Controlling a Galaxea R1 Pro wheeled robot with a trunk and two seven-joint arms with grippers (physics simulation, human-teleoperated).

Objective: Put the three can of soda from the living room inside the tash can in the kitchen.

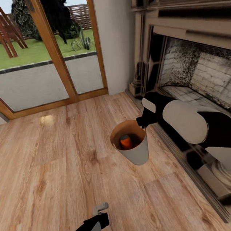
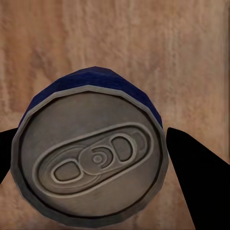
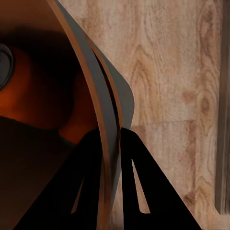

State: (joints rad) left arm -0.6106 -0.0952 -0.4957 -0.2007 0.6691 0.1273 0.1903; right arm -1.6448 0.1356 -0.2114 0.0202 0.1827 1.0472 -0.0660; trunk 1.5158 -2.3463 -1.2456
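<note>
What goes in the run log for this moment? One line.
left gripper: shut on blue soda can | right gripper: pinching trash can rim | orange soda can: inside

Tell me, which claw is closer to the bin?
Right. The right claw pinches the bin by its rim. The left claw is apart from it, holding the blue can.
</note>
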